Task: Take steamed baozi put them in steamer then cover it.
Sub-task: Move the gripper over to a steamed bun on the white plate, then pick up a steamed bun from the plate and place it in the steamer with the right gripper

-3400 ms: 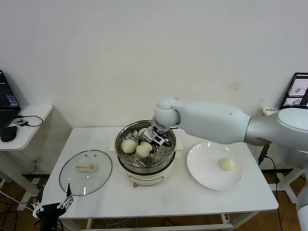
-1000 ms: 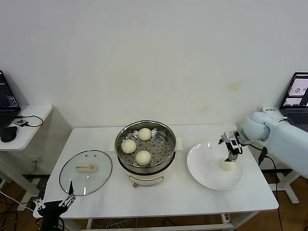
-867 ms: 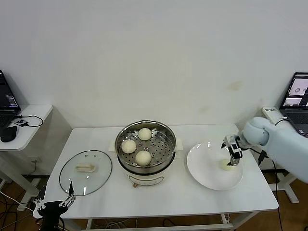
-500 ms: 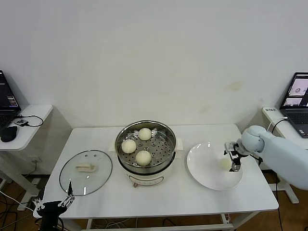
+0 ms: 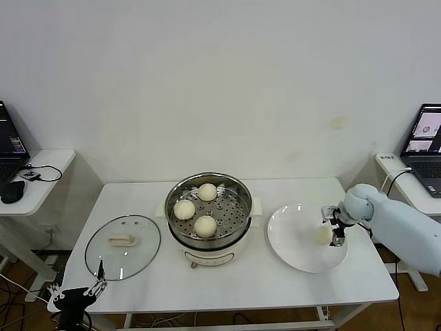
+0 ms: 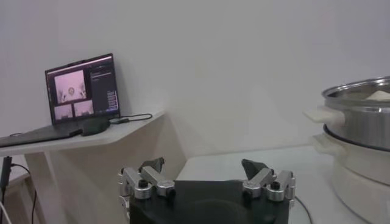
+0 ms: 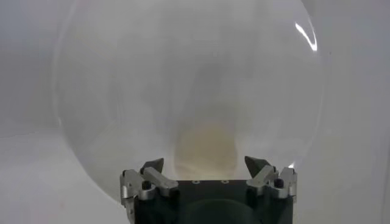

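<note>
Three cream-white baozi (image 5: 204,225) lie on the perforated tray of the steel steamer (image 5: 234,187) at the table's middle. A fourth baozi (image 5: 322,234) lies on the white plate (image 5: 293,245) to the right; it also shows in the right wrist view (image 7: 204,149). My right gripper (image 5: 335,227) is open, low over the plate, with its fingers on either side of that baozi. The glass cover (image 5: 122,246) with its cream handle lies flat on the table, left of the steamer. My left gripper (image 5: 77,295) hangs open and empty above the table's front left corner.
A side table (image 5: 38,169) with a laptop stands at far left, and shows in the left wrist view (image 6: 79,85). Another laptop (image 5: 428,138) stands at far right. The steamer's side (image 6: 359,122) shows in the left wrist view.
My right gripper left the steamer, where a third baozi now lies, crossed to the plate and came down around the last baozi. The left arm has not moved.
</note>
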